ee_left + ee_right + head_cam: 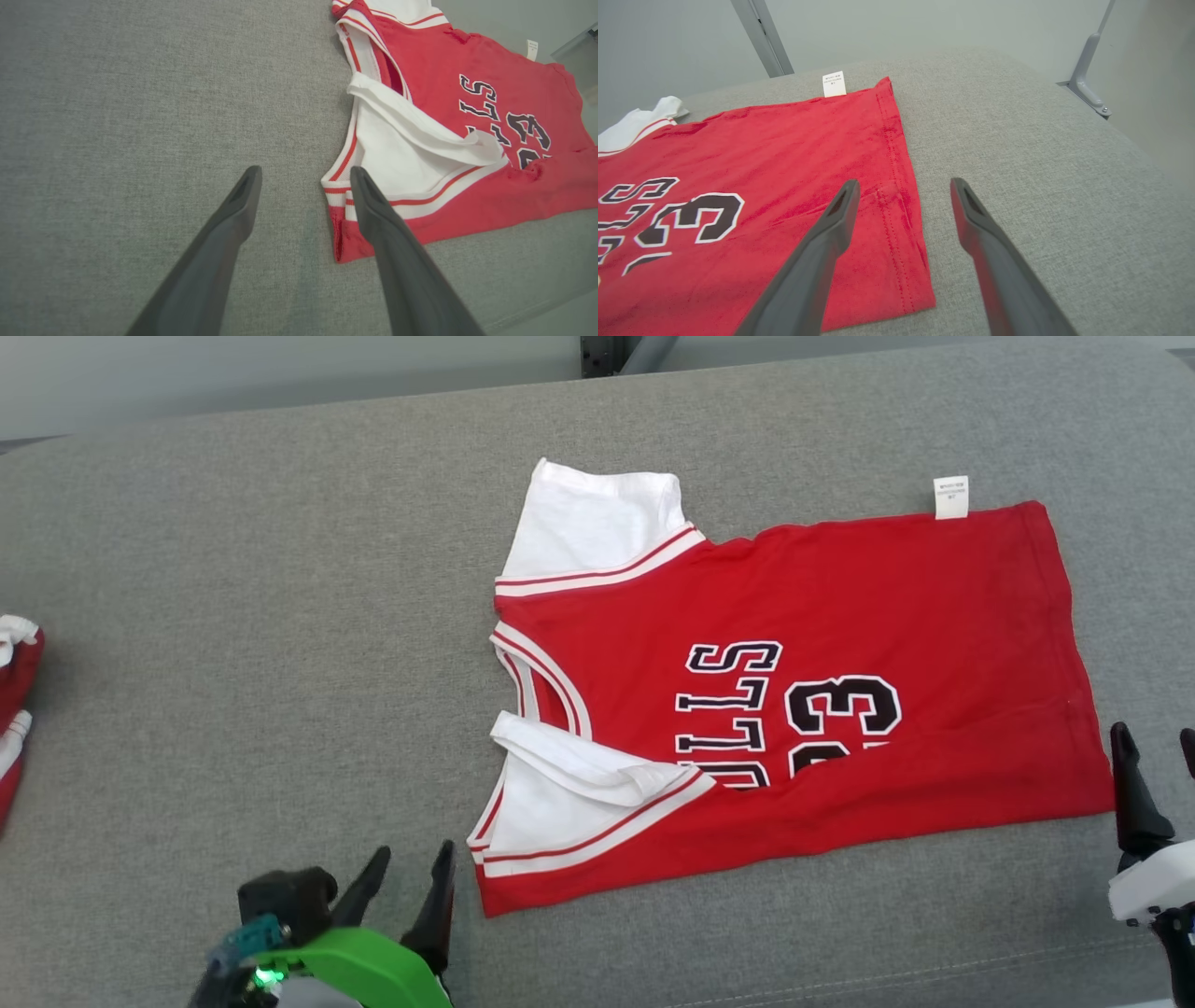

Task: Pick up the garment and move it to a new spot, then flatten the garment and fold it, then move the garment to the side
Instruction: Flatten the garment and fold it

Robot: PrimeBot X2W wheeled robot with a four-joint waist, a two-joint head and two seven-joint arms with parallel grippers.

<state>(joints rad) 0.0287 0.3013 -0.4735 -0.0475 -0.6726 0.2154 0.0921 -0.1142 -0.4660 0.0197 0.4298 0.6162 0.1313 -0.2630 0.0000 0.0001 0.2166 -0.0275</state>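
cushion [280, 616]: grey weave; it runs across my head view from edge to edge
jersey [840, 607]: red; spread flat on the cushion, right of centre in my head view; neck toward frame left, hem toward frame right; a red fold along its lower edge covers the bottom of the dark lettering [794, 709]
sleeves [588, 527]: white; one flat at the jersey's upper left, the other rumpled at its lower left
my left gripper [414, 859]: lower left of the head view, near the jersey's lower left corner; my fingers are spread, nothing between them
my right gripper [1154, 737]: right edge, just beside the hem; fingers spread, pinching nothing; in my wrist view one lies over the hem, one over bare cushion
cloth [14, 709]: red and white; left edge, well apart from the jersey
tag [950, 497]: white; sticks out of the jersey's top edge, upper right
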